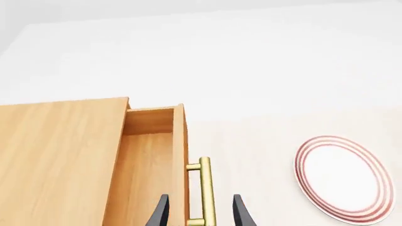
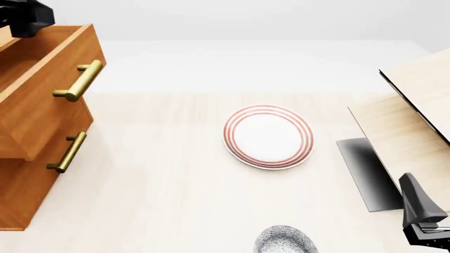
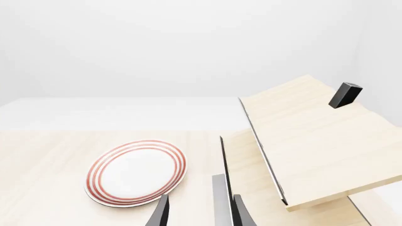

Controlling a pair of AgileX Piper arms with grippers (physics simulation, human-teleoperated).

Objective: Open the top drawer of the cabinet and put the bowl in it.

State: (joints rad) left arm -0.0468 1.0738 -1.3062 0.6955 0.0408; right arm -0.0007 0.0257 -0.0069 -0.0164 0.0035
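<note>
The orange-brown cabinet [image 2: 20,192] stands at the table's left. Its top drawer [image 2: 42,103] is pulled out past the lower ones, brass handle [image 2: 79,80] facing the table. In the left wrist view the drawer's hollow [image 1: 148,169] shows beside the cabinet top [image 1: 56,160]. My left gripper [image 1: 201,214] hangs open above the drawer front, its fingers either side of the handle [image 1: 204,188] in that picture; only its dark body [image 2: 25,16] shows at the front view's upper left. The speckled bowl [image 2: 285,241] sits at the near edge, cut off by the frame. My right gripper [image 3: 201,214] is open and holds nothing.
A white plate with red rings [image 2: 268,137] lies mid-table, also in the right wrist view [image 3: 135,172]. Pale wooden panels [image 2: 414,121] tilt up at the right, with a dark sheet [image 2: 365,174] beneath. The right arm [image 2: 422,211] sits at the near right, right of the bowl.
</note>
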